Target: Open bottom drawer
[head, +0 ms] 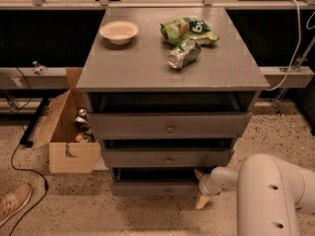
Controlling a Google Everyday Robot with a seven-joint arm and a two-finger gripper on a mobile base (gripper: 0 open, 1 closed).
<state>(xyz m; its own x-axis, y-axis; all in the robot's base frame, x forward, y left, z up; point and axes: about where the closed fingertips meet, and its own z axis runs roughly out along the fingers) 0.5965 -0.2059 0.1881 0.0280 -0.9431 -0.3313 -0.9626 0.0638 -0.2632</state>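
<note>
The bottom drawer [147, 188] sits lowest in the grey cabinet [170, 73], just above the floor, and I can see its plain grey front with a tiny round knob [167, 192] at the centre. A dark strip of shadow runs along above its front, under the middle drawer [167, 158].

My gripper [201, 187] is down at the right end of that bottom drawer front. Its two pale fingers [202, 201] are spread apart, one a little above the line of the drawer front and one below it, near the floor. It is open, and I cannot tell whether either finger touches the wood. The white arm [273, 195] reaches in from the lower right corner of the view and fills much of it.

Above the middle drawer is the top drawer [170, 124], wider-looking, with its own knob and a dark gap beneath the cabinet top. On the cabinet top there is a pale bowl [119, 32] toward the back left, a green snack bag [189, 28] toward the back right, and a crushed green and silver can [184, 54] lying just in front of the bag.

To the left of the cabinet, an open cardboard box [69, 146] stands on the speckled floor [98, 213] with small items inside. A dark cable [15, 166] trails over the floor, and a tan shoe [12, 201] shows at the lower left edge.
</note>
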